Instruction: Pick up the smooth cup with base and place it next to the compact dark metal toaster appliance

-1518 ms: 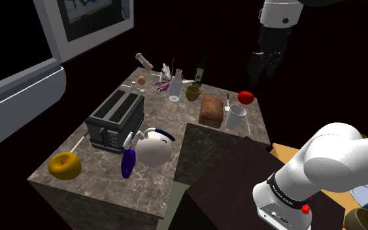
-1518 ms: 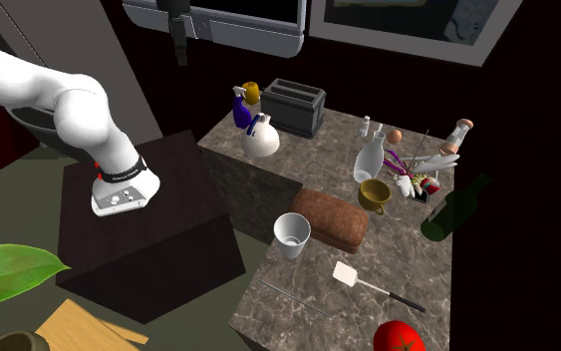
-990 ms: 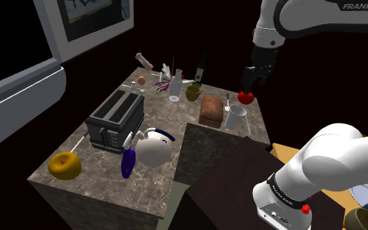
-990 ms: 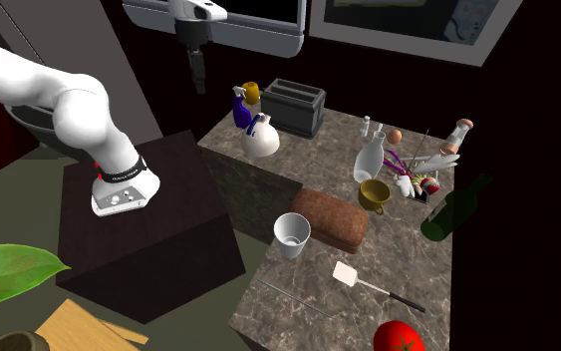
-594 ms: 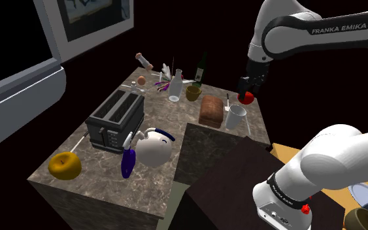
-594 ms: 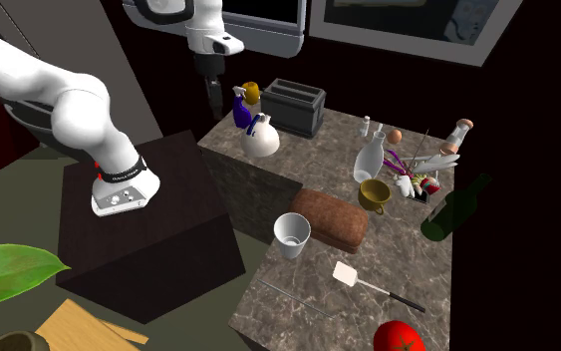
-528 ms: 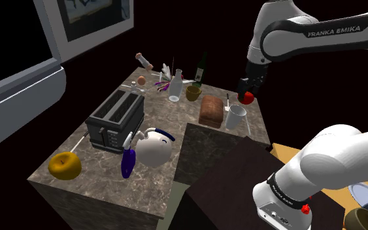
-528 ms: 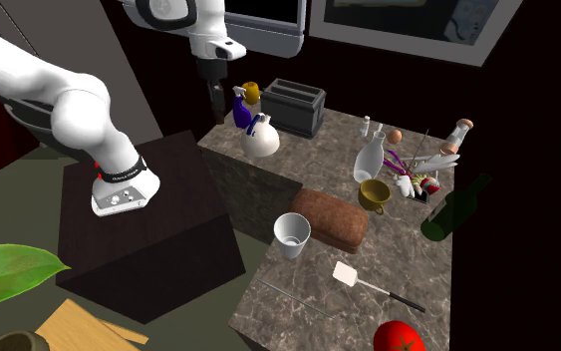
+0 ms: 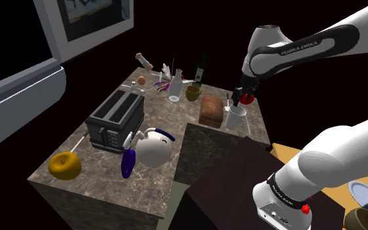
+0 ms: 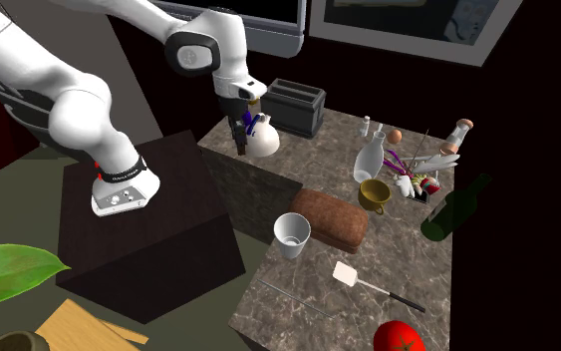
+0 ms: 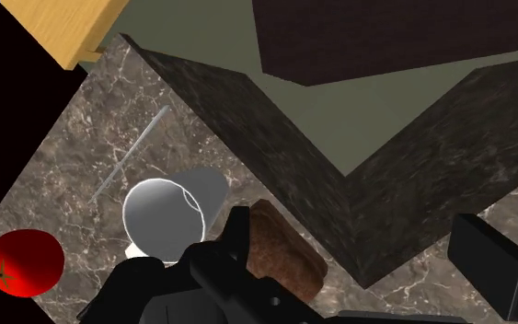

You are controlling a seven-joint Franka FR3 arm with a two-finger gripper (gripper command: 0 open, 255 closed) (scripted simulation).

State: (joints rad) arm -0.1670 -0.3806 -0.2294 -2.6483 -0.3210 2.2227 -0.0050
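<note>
While hovering above the marble table, holds the tool with its two black fingers spread wide apart, clamped on nothing. Looks down past them onto the table's notched edge and a strip of olive floor. Places the white cup upright on the table, mouth up, tapering toward its base, outside the span of the tool and just beside one finger, untouched. Sets a brown loaf right next to the cup, partly hidden behind that same finger, and a red tomato on the cup's other side, near but apart. Shows a thin grey rod lying flat on the stone close to the cup. From the shoulder view, puts the tool just above the cup, at the table's right end, with the loaf to the cup's left. Leaves the dark toaster well apart from the cup, toward the shoulder view's left, with a white kettle and a purple thing touching the kettle just in front of it. Adds a yellow mug, a clear flask and a green bottle at the far edge, beyond the loaf. From the second exterior view, lines the tool up in front of the kettle, raised clear of the cup.
</note>
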